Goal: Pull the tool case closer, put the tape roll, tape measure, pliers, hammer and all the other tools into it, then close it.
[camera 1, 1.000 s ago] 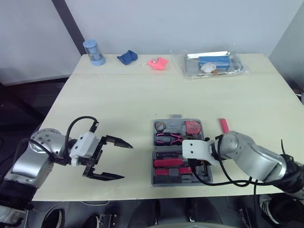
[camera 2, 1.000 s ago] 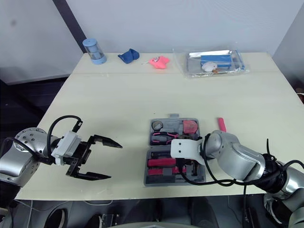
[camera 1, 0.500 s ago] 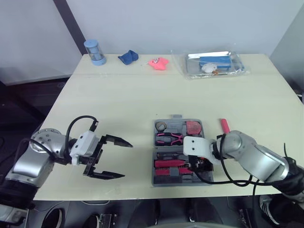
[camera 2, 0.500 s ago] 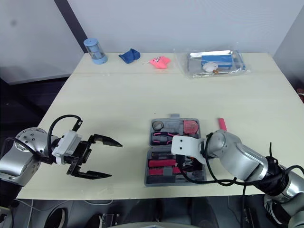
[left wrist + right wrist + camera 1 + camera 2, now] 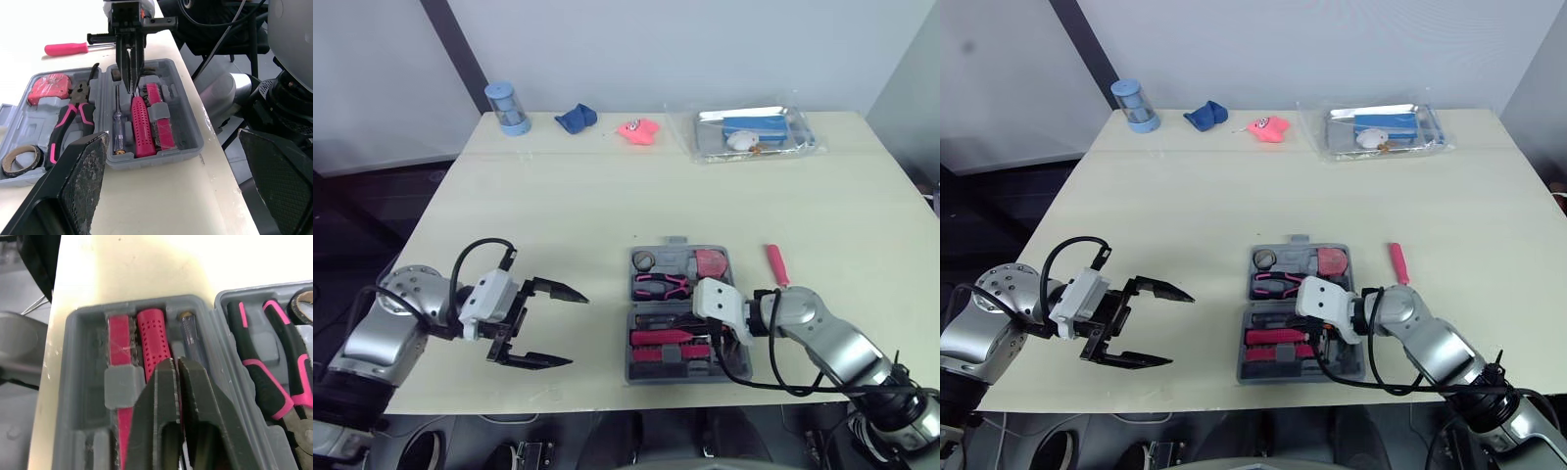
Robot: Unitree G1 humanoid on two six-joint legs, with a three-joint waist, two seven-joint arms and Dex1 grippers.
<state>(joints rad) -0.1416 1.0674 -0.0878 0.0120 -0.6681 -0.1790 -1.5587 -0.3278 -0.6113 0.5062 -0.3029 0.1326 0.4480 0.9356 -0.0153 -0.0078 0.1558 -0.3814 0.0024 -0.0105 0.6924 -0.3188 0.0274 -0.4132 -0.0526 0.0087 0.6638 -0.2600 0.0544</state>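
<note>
The open tool case (image 5: 182, 128) lies flat at the lower centre of the head view, near the front edge of the table (image 5: 558, 206). Its upper half holds the tape roll (image 5: 646, 260), the red tape measure (image 5: 710, 262) and the pink-handled pliers (image 5: 661, 286). Its lower half holds a pink dotted handle (image 5: 142, 129), likely the hammer's, with a clear-handled screwdriver (image 5: 117, 132) just beside it.

The right gripper (image 5: 176, 377) reaches into that lower half with its fingers pressed together over the gap between those two tools. Nothing can be made out between the fingers. One pink screwdriver (image 5: 775, 264) lies outside on the table, just right of the case.

At lower left, well apart from the case, the left gripper (image 5: 536, 325) hovers spread wide and empty.

The packing looks nearly done, with that last screwdriver and the closing left to do. To do it well, the right gripper should rise straight out of the tray so that no seated tool is dragged loose. It should then take the screwdriver across its handle and lay it along a free slot. The left gripper could steady the case's near wall as the halves fold shut.

A blue canister (image 5: 506, 106) and a clear packet (image 5: 749, 132) sit at the far edge.
</note>
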